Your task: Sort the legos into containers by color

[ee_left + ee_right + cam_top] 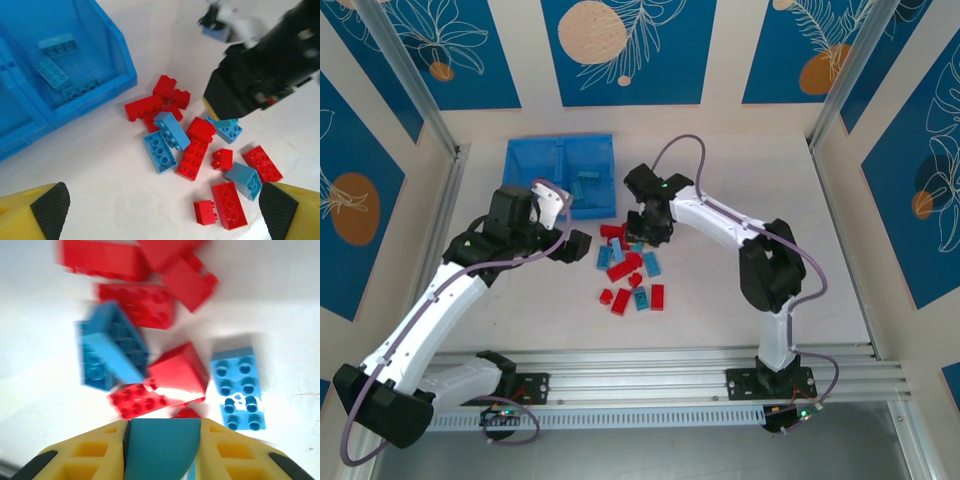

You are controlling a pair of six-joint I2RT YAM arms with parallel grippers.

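The legos (628, 272) are small studded bricks, bright red and light blue. They lie in a loose heap on the white worktop (720, 300), just off the near right corner of the blue tray (525, 165). Only some lie studs up, with their long axes pointing in many directions. One blue brick (172, 129) rests tilted across another.

The tray's long side runs across the worktop, and a middle wall splits it into two compartments. The right compartment (107, 55) holds three light blue bricks (50, 71), lying flat, each turned a different way.

The right gripper (162, 440) hangs over the heap close to that tray corner. It pinches a light blue brick (156, 452) whose smooth face shows; I cannot tell its long axis. The left gripper (162, 210) sits in front of the tray's near edge, its fingers (50, 210) spread wide apart.
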